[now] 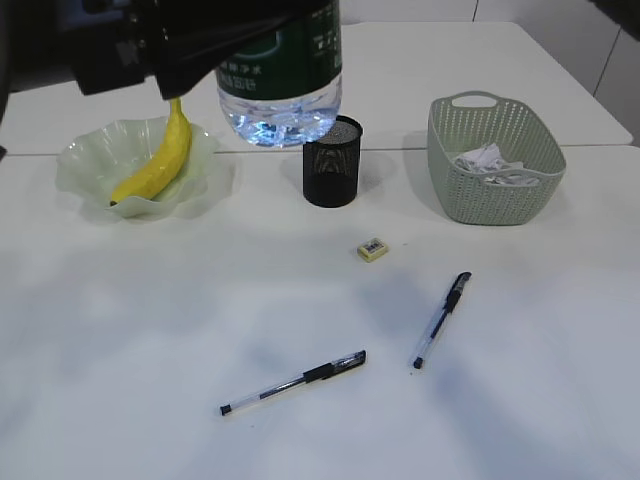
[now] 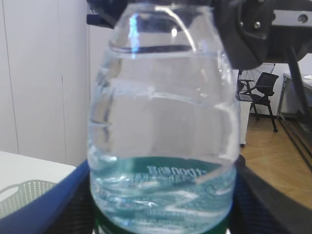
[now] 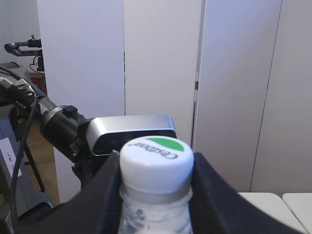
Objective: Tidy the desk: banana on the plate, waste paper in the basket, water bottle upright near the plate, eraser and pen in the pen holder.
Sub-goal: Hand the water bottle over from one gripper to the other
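Clear plastic water bottle with a green label and white cap, hanging in the air at 12 o'clock of the exterior view, a little to the left. Long axis vertical: rounded base pointing down at the white tabletop, cap end up and out of that picture. Clear of the table, base above and in front of the black mesh pen holder, with water pooled in the bottom.

Right gripper narrowed on the cap end: black fingers pressed to both sides of the neck, with the white cap standing up between them, in the lower middle of the wrist view. Left gripper spread wide around the belly of the bottle, a blue-edged finger at 8 o'clock and a black one at 4 o'clock, both against the bottle's flanks, holding it.

Yellow banana lying on the pale green wavy plate at 10 o'clock, beside and below the bottle. Grey-green woven plastic basket at 2 o'clock, with crumpled white paper inside. Small yellow eraser near the centre of the table. One black-capped pen at 6 o'clock, lying nearly crosswise; a second pen at 4 o'clock, slanted.
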Controlling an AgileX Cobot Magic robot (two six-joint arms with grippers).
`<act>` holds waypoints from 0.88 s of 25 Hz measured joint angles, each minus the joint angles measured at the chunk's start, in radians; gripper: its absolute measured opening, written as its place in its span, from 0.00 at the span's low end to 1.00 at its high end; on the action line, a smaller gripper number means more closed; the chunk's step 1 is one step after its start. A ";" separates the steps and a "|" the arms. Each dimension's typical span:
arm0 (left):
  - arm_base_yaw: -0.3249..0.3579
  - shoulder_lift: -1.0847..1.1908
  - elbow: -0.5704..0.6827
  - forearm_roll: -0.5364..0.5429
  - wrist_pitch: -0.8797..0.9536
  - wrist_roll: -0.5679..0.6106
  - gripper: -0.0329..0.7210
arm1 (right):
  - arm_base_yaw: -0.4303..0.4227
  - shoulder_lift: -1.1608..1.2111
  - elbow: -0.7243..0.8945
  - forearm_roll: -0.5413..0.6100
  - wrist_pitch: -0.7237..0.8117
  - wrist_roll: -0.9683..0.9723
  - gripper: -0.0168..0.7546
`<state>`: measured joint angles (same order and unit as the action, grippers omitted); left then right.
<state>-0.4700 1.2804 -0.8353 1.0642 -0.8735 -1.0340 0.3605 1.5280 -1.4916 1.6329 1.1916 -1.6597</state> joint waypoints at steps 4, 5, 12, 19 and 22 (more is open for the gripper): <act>0.000 0.002 0.000 0.004 0.000 0.000 0.70 | 0.000 0.000 0.000 0.000 0.000 0.000 0.35; 0.000 0.002 0.000 0.007 0.000 0.000 0.68 | 0.000 0.000 0.000 0.000 0.000 0.000 0.35; 0.000 0.002 -0.002 0.011 0.000 0.000 0.60 | 0.000 0.000 0.000 0.000 0.000 0.000 0.35; 0.000 0.002 -0.002 0.011 0.000 -0.002 0.57 | 0.000 0.000 0.000 0.000 0.000 0.000 0.35; 0.000 0.002 -0.002 0.011 0.000 -0.002 0.57 | 0.000 0.000 0.000 -0.002 0.000 0.000 0.35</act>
<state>-0.4700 1.2819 -0.8375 1.0757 -0.8735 -1.0358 0.3605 1.5280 -1.4916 1.6311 1.1916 -1.6597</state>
